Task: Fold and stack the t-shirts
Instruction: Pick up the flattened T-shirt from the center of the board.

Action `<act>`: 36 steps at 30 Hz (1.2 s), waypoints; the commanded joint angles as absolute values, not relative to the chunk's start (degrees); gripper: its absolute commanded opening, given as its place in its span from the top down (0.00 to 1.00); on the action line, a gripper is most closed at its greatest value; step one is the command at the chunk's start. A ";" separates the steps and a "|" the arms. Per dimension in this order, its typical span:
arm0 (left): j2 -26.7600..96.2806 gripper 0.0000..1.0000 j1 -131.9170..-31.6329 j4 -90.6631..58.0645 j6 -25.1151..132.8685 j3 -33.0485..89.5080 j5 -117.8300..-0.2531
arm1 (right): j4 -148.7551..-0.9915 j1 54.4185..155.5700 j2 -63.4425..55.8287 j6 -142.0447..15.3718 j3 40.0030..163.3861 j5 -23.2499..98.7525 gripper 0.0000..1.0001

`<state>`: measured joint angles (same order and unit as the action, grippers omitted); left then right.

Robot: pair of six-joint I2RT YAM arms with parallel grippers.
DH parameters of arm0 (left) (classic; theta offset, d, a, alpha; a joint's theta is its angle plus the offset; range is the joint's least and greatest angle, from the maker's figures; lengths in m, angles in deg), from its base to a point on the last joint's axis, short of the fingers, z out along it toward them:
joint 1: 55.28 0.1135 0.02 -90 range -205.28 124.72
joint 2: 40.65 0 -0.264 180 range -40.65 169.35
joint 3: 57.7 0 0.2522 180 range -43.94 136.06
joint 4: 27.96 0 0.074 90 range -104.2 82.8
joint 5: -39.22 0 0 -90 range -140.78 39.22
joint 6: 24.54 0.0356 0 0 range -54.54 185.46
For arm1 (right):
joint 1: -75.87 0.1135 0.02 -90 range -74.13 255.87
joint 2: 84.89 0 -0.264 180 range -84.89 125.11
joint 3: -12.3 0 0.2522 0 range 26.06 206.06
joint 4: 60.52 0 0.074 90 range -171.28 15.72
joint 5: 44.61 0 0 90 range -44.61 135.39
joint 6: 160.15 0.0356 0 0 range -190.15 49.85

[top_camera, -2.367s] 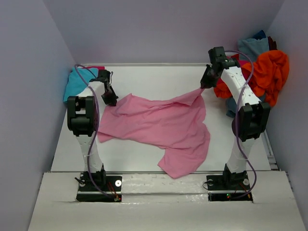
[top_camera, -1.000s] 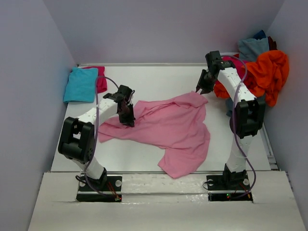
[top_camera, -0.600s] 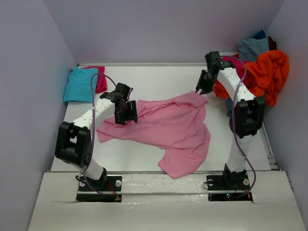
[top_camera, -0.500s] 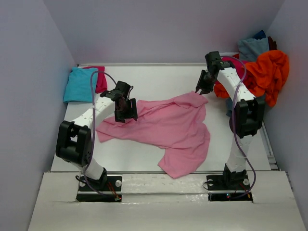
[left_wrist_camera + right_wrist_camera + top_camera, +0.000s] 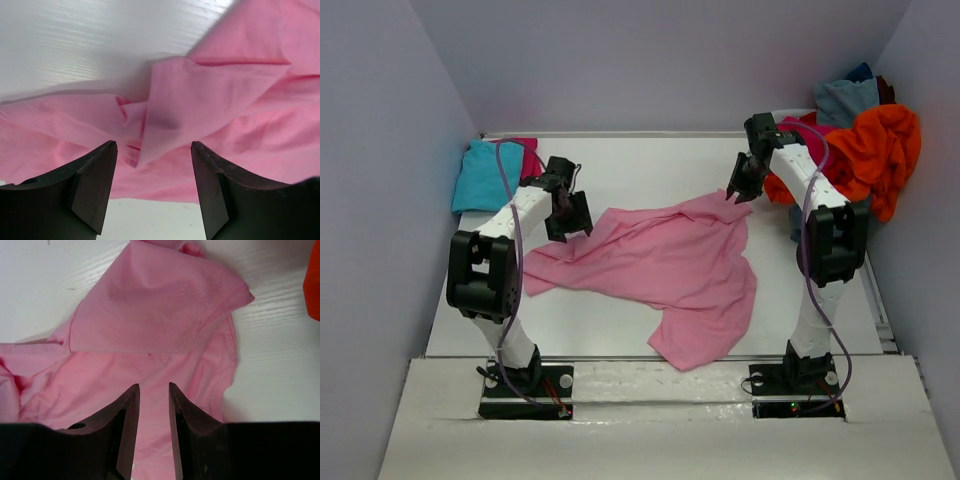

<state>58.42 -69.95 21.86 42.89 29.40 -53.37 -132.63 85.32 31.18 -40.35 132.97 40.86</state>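
- The left arm (image 5: 520, 208) is reaching forward, angling the left hand (image 5: 572, 218) downward and inward.
- Its fingers (image 5: 95, 185) are standing wide apart.
- The right arm (image 5: 802, 175) is stretching far forward.
- The right hand (image 5: 733, 194) is pointing down, its fingers (image 5: 127, 430) standing only narrowly parted.

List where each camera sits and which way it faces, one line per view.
Top external: above and behind the arm bases, facing down across the table; shows both arms, left end effector, right end effector, pink shirt.
Left wrist: on the left arm, looking down between its open fingers at creased pink cloth.
Right wrist: on the right arm, looking down between its close-set fingers at a stitched hem.
Shared: all see the pink shirt; top and right wrist also catch the orange shirt.
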 commanded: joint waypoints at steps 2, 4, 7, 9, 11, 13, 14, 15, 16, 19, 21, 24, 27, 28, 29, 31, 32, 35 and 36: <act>57.70 0.29 -66.62 20.52 44.71 29.98 -54.47 | -131.14 85.71 30.16 -41.24 132.58 40.73 0.65; 58.14 0.29 -66.61 20.35 45.06 30.15 -55.69 | -131.06 85.71 30.42 -41.23 132.67 40.56 0.65; 59.81 0.29 -66.61 19.21 45.51 29.89 -59.12 | -131.23 85.71 30.77 -41.41 133.63 40.38 0.65; 60.34 0.30 -66.61 18.77 45.24 29.71 -60.79 | -131.49 85.71 30.86 -41.41 133.90 40.47 0.65; 60.52 0.30 -66.61 18.15 45.15 29.36 -62.29 | -131.58 85.71 30.86 -41.50 134.08 40.65 0.65; 60.95 0.30 -66.61 18.15 45.42 29.19 -63.52 | -131.58 85.71 30.86 -41.41 133.90 40.82 0.65; 61.13 0.30 -66.61 18.24 45.50 29.10 -63.70 | -131.67 85.71 30.95 -41.41 133.82 40.82 0.65; 61.31 0.30 -66.61 18.24 45.77 29.01 -63.96 | -131.58 85.71 30.95 -41.32 133.64 40.73 0.65; 61.39 0.30 -66.61 18.15 45.68 28.57 -64.49 | -131.41 85.71 30.87 -41.24 133.55 40.65 0.65; 61.48 0.31 -66.61 17.45 45.42 28.22 -65.80 | -131.32 85.71 30.95 -41.15 133.38 40.65 0.65; 61.31 0.31 -66.61 17.45 45.33 28.13 -66.07 | -131.23 85.71 30.95 -41.15 133.37 40.65 0.65; 61.13 0.31 -66.61 17.53 45.59 28.22 -66.42 | -131.32 85.71 31.13 -41.06 133.37 40.65 0.65; 60.61 0.31 -66.61 17.53 45.94 28.66 -67.13 | -131.14 85.71 31.13 -40.97 133.29 40.47 0.65; 60.34 0.31 -66.61 17.45 45.86 29.01 -66.95 | -131.14 85.71 31.13 -40.97 133.37 40.47 0.65; 60.25 0.31 -66.61 17.45 45.86 29.27 -67.04 | -131.14 85.71 31.21 -40.88 133.46 40.47 0.65; 60.34 0.31 -66.61 17.53 45.86 29.80 -67.04 | -131.32 85.71 31.22 -41.06 133.64 40.47 0.65; 60.51 0.31 -66.61 17.62 45.86 29.89 -67.13 | -131.41 85.71 31.22 -41.06 133.81 40.56 0.65; 60.17 0.32 -66.61 17.62 45.86 30.59 -66.16 | -131.58 85.71 31.22 -41.15 133.81 40.73 0.65; 59.90 0.32 -66.61 17.79 45.86 30.77 -65.29 | -131.67 85.71 31.13 -41.15 133.81 40.82 0.65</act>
